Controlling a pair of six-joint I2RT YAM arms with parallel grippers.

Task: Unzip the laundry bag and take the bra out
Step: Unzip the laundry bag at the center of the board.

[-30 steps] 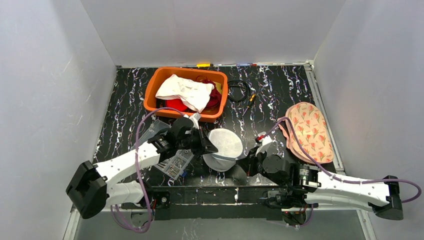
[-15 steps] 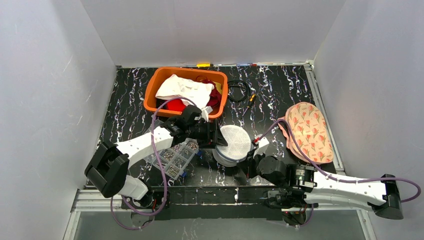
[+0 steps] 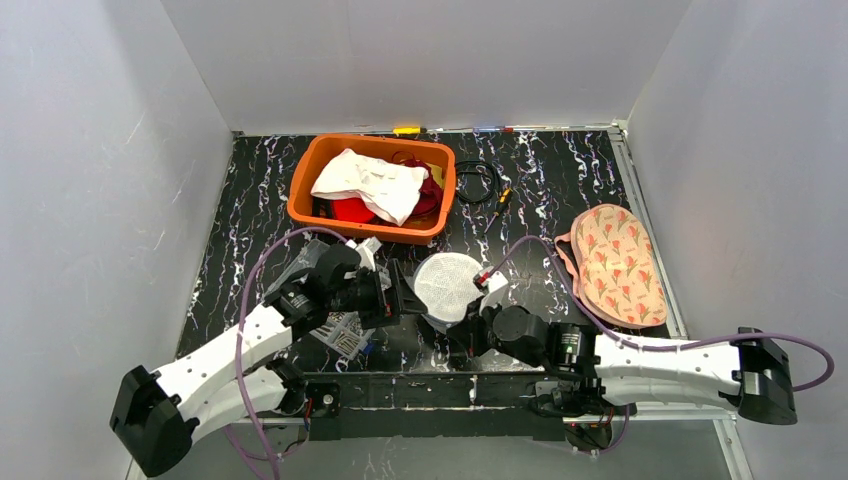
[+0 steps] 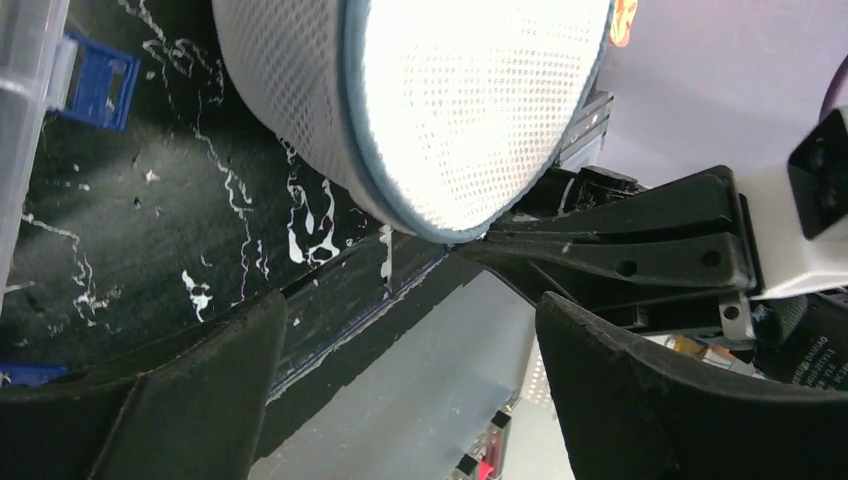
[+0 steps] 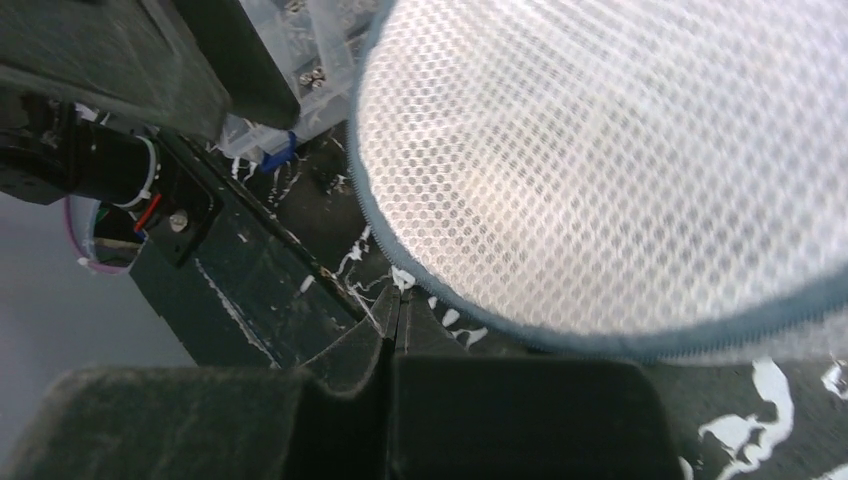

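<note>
Reaching in from the left: the left arm (image 3: 230, 345) stretches over a black, white-veined counter (image 3: 560, 170) toward its middle.
Left fingers (image 3: 405, 292): spread wide with nothing between them (the wrist view shows only counter and bag through the gap), just left of the laundry bag.
Parts box (image 3: 345, 335): a clear compartment box of small hardware, lying on the counter under the left arm.
Orange bin (image 3: 300, 195): at the back left, holding a crumpled white cloth (image 3: 365, 180) over something red.
Laundry bag (image 3: 448, 285): a round drum of white mesh with a blue-grey rim, front centre of the counter, tilted so its flat face shows from above; it sits between the two sets of fingers.
Right fingers (image 5: 395, 345): pressed together, their tips at the bag's rim; whether they pinch it cannot be told.
Cable (image 3: 478, 182): a black coil right of the bin.
Fabric item: pink with a floral print, lying on the counter by the right edge, outside the bag and well apart from it.
</note>
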